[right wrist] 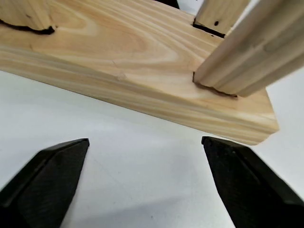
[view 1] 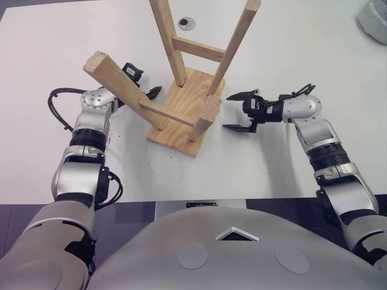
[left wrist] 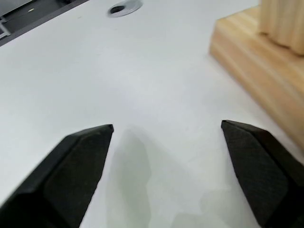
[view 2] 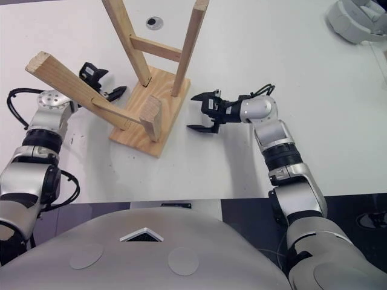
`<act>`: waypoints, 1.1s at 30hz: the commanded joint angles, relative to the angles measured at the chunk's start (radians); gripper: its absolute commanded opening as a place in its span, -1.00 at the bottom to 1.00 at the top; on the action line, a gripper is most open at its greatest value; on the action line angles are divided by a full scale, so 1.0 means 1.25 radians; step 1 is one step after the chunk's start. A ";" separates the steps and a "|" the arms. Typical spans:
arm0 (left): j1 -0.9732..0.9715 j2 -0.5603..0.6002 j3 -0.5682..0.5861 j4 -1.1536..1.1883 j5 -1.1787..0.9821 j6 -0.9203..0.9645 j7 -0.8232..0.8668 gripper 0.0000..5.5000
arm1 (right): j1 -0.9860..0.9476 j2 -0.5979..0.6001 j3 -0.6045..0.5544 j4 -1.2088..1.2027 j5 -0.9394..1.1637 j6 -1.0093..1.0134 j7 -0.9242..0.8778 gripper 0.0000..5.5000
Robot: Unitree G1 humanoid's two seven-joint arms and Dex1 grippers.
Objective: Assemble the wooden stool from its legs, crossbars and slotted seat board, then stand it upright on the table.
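The wooden stool rests upside down, its seat board (view 1: pixel 175 136) flat on the white table (view 1: pixel 272 163). Two far legs (view 1: pixel 168 36) rise from the board, joined by a crossbar (view 1: pixel 197 49). Two near legs (view 1: pixel 120 83) lean toward me, with a second crossbar (view 1: pixel 166 113) between them. At the board's left side my left gripper (left wrist: pixel 167 126) is open, low over the table, partly hidden behind the near left leg. My right gripper (view 1: pixel 227 112) is open just right of the board's edge (right wrist: pixel 142 102), holding nothing.
A round cable hole (view 1: pixel 187 23) sits in the table behind the stool. A grey-white object (view 1: pixel 372 18) lies at the far right corner. The table's front edge (view 1: pixel 199 199) runs close to my body. Bare tabletop lies right of the stool.
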 commanded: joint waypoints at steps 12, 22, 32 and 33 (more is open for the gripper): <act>-0.111 -0.136 0.046 0.096 -0.034 -0.103 -0.094 0.38 | -0.073 -0.283 -0.122 0.099 -0.013 0.076 0.040 0.62; 0.484 0.113 0.227 -0.676 -0.153 0.144 -0.034 0.38 | -0.157 -0.035 -0.150 0.390 -0.033 -0.138 -0.238 0.62; 0.771 0.243 0.173 -1.150 -0.302 0.538 -0.111 0.38 | -0.149 0.005 -0.139 0.512 -0.036 -0.219 -0.311 0.62; 0.761 0.235 0.159 -1.151 -0.297 0.548 -0.099 0.38 | -0.152 0.016 -0.136 0.524 -0.038 -0.223 -0.296 0.62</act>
